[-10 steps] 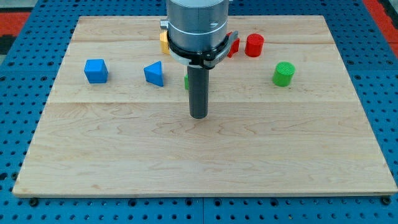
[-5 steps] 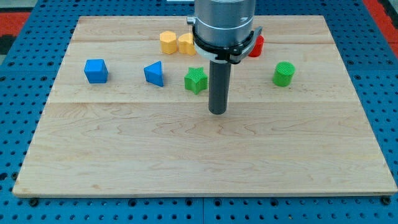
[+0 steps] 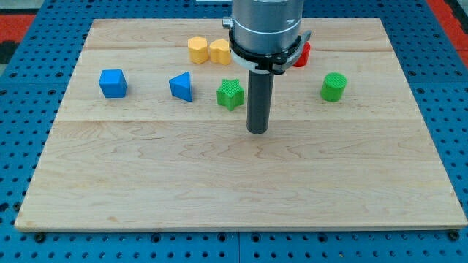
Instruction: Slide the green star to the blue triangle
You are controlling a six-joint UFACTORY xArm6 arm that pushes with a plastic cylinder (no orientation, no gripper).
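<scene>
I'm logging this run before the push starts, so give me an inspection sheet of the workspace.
Surface: wooden board, flat.
Job's things: green star sits right of the blue triangle, apart.
Clutter: blue cube, two yellow blocks, green cylinder, red block partly hidden.
Grippers: none; my tip rests just right of and below the star, not touching.
Cables: nothing seen.
Surroundings: blue perforated base.

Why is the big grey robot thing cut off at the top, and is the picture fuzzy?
Camera view: the arm reaches above the frame's top edge, hiding part of a red block; my tip, the green star and blue triangle look sharp, under even light with soft shadows.
</scene>
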